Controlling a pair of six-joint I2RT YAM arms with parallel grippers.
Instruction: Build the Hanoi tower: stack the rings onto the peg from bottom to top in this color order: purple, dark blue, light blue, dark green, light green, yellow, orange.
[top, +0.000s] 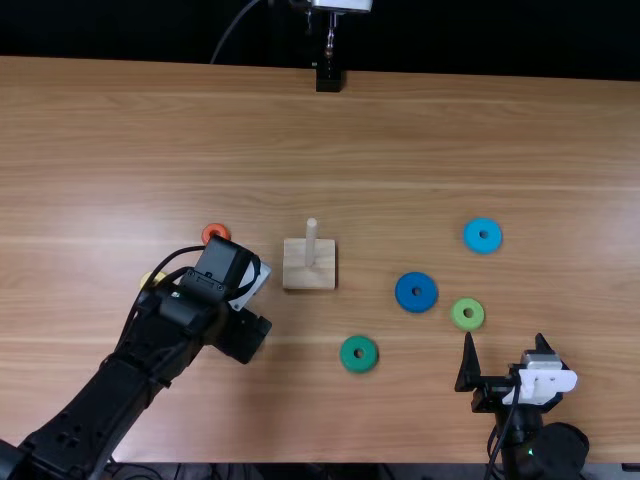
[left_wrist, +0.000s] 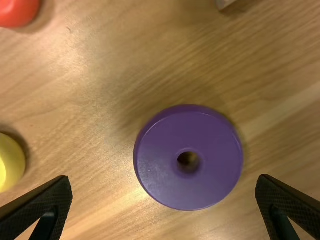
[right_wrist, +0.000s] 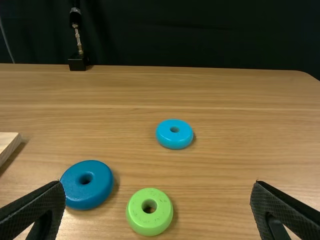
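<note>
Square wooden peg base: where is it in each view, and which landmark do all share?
Top view: the peg base, between the orange ring and dark blue ring.
Left wrist view: apparently its corner, cut by the border, nearest the purple ring.
Right wrist view: one side of it, cut by the border, nearest the dark blue ring.
Shared landmark: the light brown wooden table.

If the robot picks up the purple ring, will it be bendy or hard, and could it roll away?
The purple ring looks stiff, since its edge is neat and round. It probably won't roll while it lies flat, but might if stood on its rim. Its shiny top suggests it could be slippery.
</note>
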